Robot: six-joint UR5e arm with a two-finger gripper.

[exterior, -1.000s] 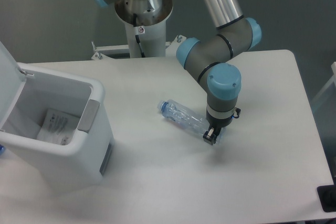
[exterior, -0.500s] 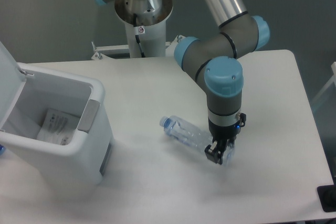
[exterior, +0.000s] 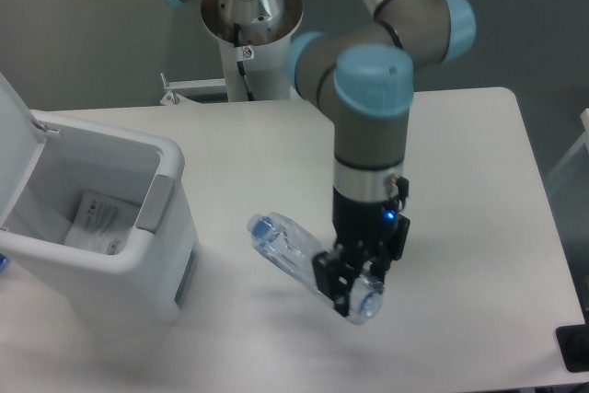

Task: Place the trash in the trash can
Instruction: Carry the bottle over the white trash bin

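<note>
Holding the Bottle Above the Table

Gripping the crushed clear bottle [exterior: 304,260] near its base end, gripper [exterior: 350,287] clamped tight on it, bluish cap [exterior: 262,225] pointing left toward the trash can [exterior: 166,255]. Lifted off the white table [exterior: 460,135], a faint shadow beneath. Open bin at left, lid [exterior: 14,149] tipped back, white wrapper [exterior: 97,218] with black print lying inside. Bare tabletop between bottle and bin, only the bin's near wall with its grey panel [exterior: 155,202] facing the load.
</note>
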